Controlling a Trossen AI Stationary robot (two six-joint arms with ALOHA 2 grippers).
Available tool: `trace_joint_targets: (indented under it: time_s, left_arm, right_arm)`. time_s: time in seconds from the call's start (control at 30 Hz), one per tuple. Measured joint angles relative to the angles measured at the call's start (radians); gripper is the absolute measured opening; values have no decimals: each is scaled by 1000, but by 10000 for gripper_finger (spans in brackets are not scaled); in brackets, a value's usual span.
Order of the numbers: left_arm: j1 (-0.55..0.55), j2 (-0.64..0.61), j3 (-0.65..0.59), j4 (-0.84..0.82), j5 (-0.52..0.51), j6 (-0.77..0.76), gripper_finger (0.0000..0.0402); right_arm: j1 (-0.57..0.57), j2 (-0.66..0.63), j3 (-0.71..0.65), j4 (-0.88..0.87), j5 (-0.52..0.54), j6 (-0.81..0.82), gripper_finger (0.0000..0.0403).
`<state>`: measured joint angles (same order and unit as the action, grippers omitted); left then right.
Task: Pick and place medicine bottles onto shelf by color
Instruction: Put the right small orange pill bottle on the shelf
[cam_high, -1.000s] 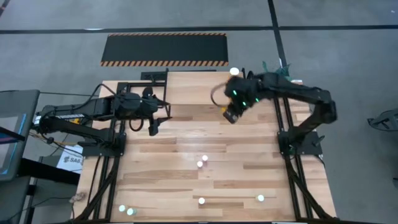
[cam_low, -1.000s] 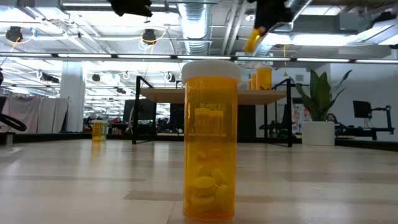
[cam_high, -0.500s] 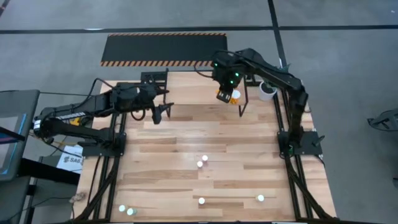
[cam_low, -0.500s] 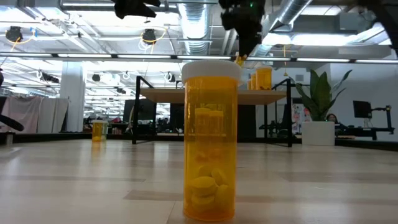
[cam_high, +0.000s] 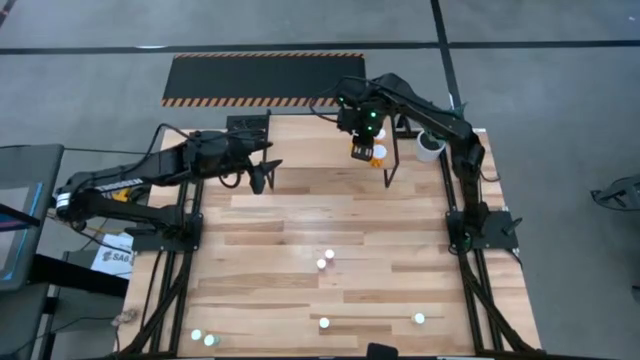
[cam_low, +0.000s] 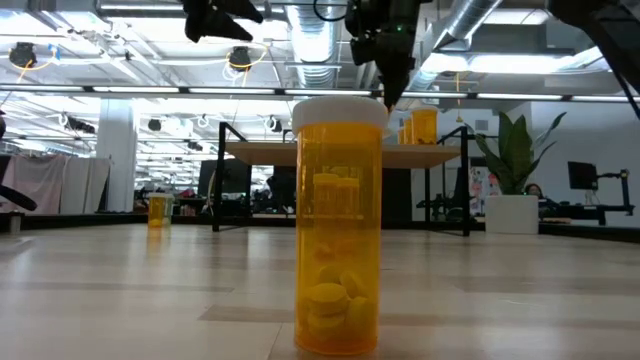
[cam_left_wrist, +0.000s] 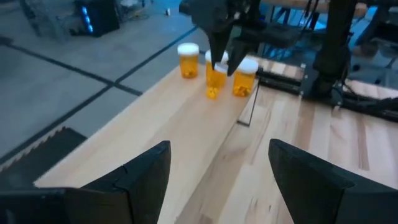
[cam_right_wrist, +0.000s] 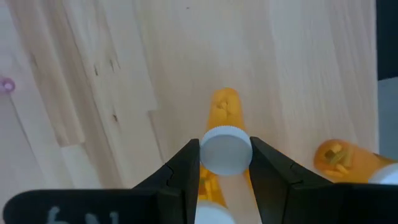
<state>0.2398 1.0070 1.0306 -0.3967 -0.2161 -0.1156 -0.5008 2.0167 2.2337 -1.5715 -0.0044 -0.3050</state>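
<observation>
My right gripper (cam_high: 362, 142) is over the shelf (cam_high: 320, 150) at the table's far side, shut on an orange medicine bottle (cam_left_wrist: 216, 78) with a white cap. Three more orange bottles (cam_left_wrist: 188, 60) (cam_left_wrist: 245, 76) stand on the shelf's wood top to the right of it. My left gripper (cam_high: 262, 178) is open and empty above the table, left of the shelf's front. A large orange bottle (cam_low: 338, 225) stands on the table close to the low camera. Several other bottles (cam_high: 324, 261) stand on the table's near half. My right gripper pinches the bottle's white cap (cam_right_wrist: 226, 149) between its two fingers, one on each side. The fingers come from above, pointing down. The bottle is upright below them, its base at the shelf top (cam_left_wrist: 212, 94); whether it rests there or hangs just above, I cannot tell.
A white pot with a green plant (cam_high: 430, 145) stands right of the shelf. A small orange bottle (cam_low: 157, 208) stands far left on the table. White-capped bottles stand at the near edge (cam_high: 202, 338) (cam_high: 419, 319). A black mat with striped edges (cam_high: 265, 78) lies beyond the table.
My right gripper has carried the orange bottle from in front of the shelf toward the table's far side, over the shelf top, turned it from tilted to upright and lowered it beside the three standing bottles. My left gripper has gone a little toward the far and right edges.
</observation>
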Motion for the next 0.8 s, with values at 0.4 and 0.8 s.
trace_joint_targets:
  time_s: [0.4,0.8]
  left_arm:
    - [0,21,0,31,0,3,258]
    - [0,22,0,29,0,25,258]
  right_arm:
    - [53,1,-1,0,-17,3,133]
    - [46,1,-53,0,-19,0,134]
